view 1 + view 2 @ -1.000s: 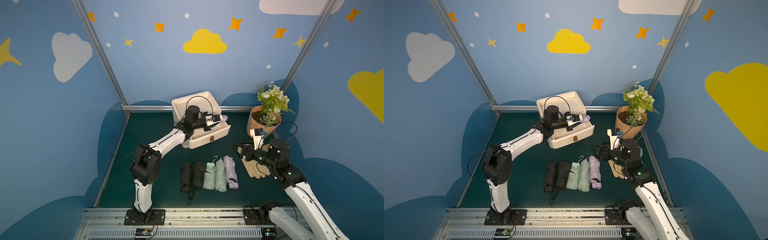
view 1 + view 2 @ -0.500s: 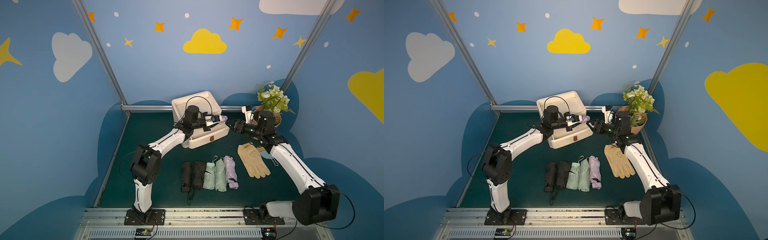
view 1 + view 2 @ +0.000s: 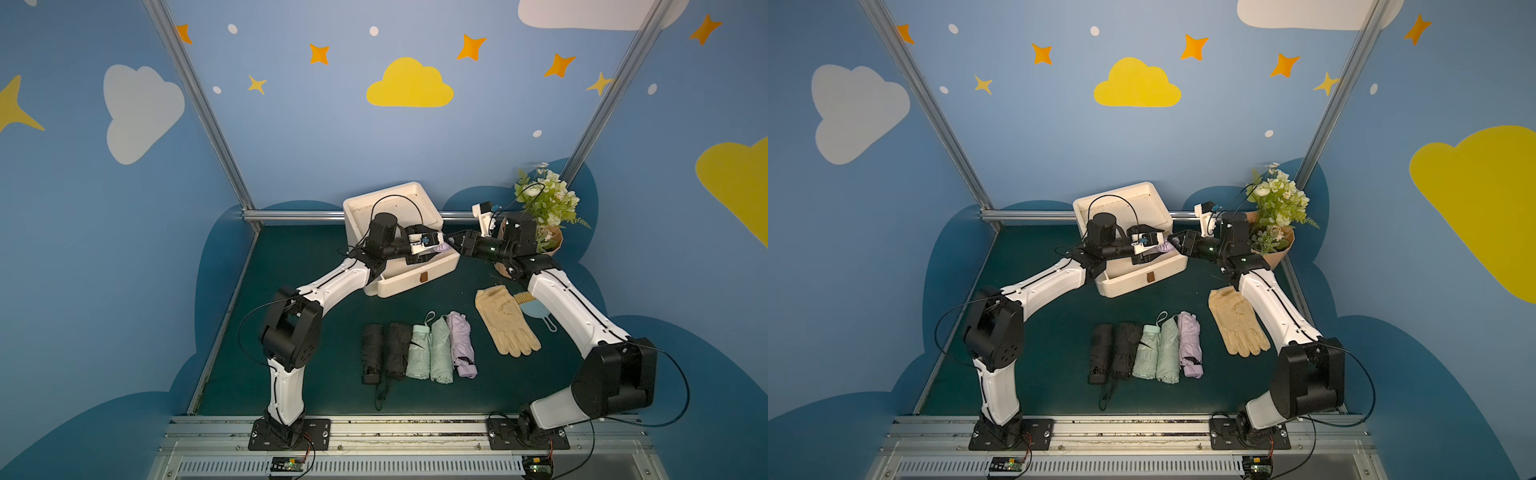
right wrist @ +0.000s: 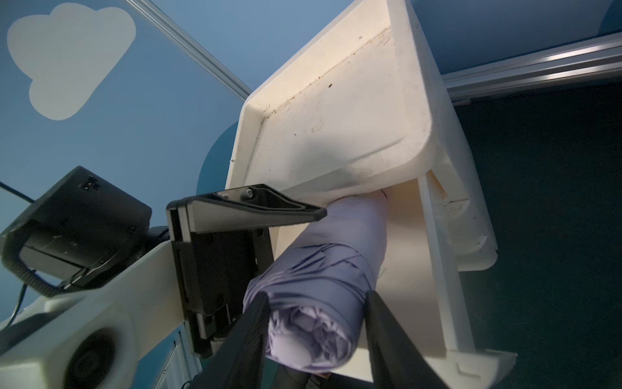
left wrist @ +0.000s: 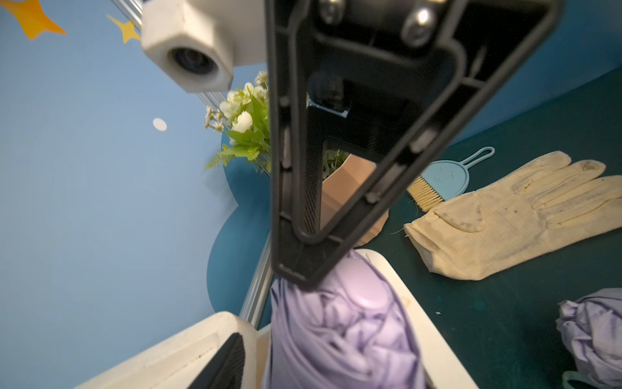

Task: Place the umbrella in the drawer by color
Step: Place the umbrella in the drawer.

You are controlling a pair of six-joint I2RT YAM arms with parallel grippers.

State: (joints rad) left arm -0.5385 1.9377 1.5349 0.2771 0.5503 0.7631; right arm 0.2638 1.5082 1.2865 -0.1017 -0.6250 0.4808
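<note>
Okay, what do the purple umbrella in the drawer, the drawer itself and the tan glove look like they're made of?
The purple umbrella: thin synthetic-looking fabric, slight sheen, soft crumpled folds. The drawer: probably moulded plastic, matte cream, rounded edges, slightly scuffed. The glove: matte tan cloth, maybe cotton, with stitched seams and a woven texture.

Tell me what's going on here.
Both arms meet at the open white plastic drawer. A folded lilac umbrella rests in it. The left claw is open beside it, and the right claw straddles its end, grip unclear. Five more folded umbrellas lie in a row on the green mat.
</note>
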